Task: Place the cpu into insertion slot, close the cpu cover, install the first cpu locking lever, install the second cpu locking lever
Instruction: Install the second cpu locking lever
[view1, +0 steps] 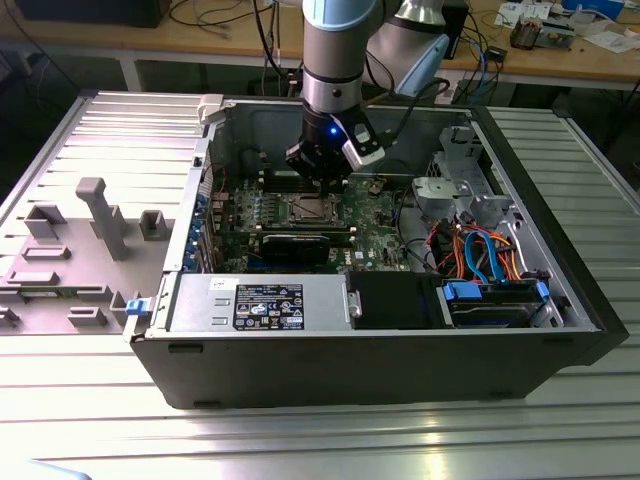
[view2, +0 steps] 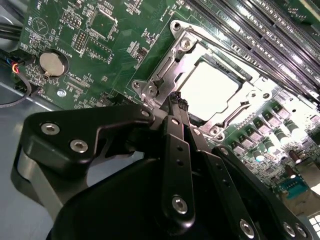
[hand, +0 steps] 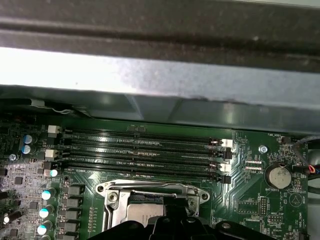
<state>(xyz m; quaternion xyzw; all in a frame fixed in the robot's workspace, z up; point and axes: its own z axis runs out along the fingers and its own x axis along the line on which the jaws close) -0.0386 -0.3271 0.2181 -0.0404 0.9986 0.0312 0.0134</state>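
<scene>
Inside the open computer case, the gripper hovers with jaws closed and empty just above the cpu cover, lowered over the seated cpu. Levers appear unlatched; steady downward pressure looks advisable.

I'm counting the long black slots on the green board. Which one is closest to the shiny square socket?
The memory slot right beside the cpu cover in the first wrist view; the other three lie farther, toward the case wall.
</scene>
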